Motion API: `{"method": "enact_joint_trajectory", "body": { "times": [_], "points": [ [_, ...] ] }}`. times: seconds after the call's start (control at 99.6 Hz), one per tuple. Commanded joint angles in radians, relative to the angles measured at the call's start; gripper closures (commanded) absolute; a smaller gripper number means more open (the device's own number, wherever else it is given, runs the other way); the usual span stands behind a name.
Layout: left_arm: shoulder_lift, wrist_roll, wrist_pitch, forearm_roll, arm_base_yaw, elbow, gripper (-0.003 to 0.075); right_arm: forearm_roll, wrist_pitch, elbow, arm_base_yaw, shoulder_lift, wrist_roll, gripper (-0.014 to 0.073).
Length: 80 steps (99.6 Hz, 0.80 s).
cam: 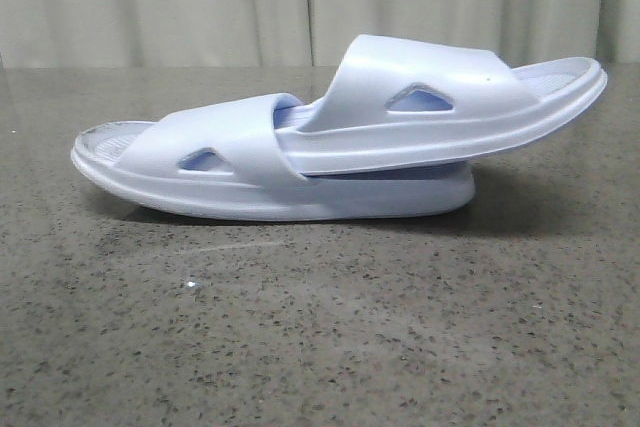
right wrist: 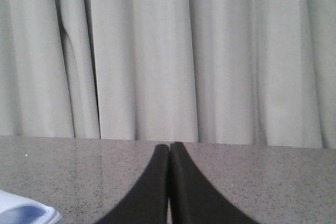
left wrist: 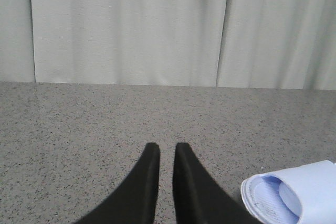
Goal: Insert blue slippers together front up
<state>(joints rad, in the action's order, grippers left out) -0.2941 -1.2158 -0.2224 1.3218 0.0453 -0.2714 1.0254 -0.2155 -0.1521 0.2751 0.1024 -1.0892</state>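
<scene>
Slippers sit nested mid-frame on the table, so I judge insertion done; left gripper barely open, right gripper closed, both empty; next I just retract.

Two very pale blue foam slides, nested: lower slipper flat on the speckled table, sole down, open end toward the left. Upper slipper pushed under the lower one's strap, resting on its footbed, tilted up toward the right. Wide straps with triangular side holes, thick soles.
</scene>
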Motion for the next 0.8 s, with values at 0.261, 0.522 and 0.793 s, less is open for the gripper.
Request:
{"method": "enact_joint_trajectory", "body": {
  "times": [0.261,0.522,0.793],
  "points": [
    [-0.006,-0.002,0.018,0.017,0.012,-0.026,0.0704,-0.008,-0.045,-0.027,0.0,0.009,-0.017,0.0701],
    [-0.006,-0.002,0.016,0.017,0.024,-0.026,0.0704,-0.008,-0.045,-0.027,0.0,0.009,-0.017,0.0701],
    [-0.006,-0.002,0.022,0.017,0.056,-0.017,0.0704,-0.008,-0.045,-0.027,0.0,0.009,-0.017,0.0701]
  ]
}}
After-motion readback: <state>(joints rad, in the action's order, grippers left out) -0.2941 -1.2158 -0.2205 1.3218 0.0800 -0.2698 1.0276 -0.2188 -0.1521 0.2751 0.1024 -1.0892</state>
